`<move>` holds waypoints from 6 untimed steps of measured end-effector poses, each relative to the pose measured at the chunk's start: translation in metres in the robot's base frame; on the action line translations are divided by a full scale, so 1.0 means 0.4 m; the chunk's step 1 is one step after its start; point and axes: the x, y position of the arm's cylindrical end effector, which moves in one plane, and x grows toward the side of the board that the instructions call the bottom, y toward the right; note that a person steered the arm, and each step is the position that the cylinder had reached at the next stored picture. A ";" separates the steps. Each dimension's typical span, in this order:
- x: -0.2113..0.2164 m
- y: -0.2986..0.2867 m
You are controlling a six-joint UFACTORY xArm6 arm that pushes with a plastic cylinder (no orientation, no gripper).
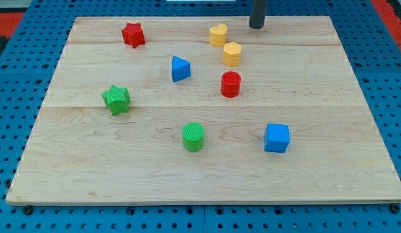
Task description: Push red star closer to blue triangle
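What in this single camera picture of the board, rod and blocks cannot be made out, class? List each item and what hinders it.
- The rod above my tip: cut off by the view's top edge, so the arm is unseen.
- The far sides of the red star and blue triangle: hidden by the blocks themselves.
- The two yellow blocks: far sides hidden too.

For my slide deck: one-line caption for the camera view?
My tip sits at the board's top edge, right of the yellow blocks, far from red star and blue triangle.
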 end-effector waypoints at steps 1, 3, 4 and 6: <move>-0.018 -0.199; -0.018 -0.479; -0.058 -0.694; 0.162 -0.291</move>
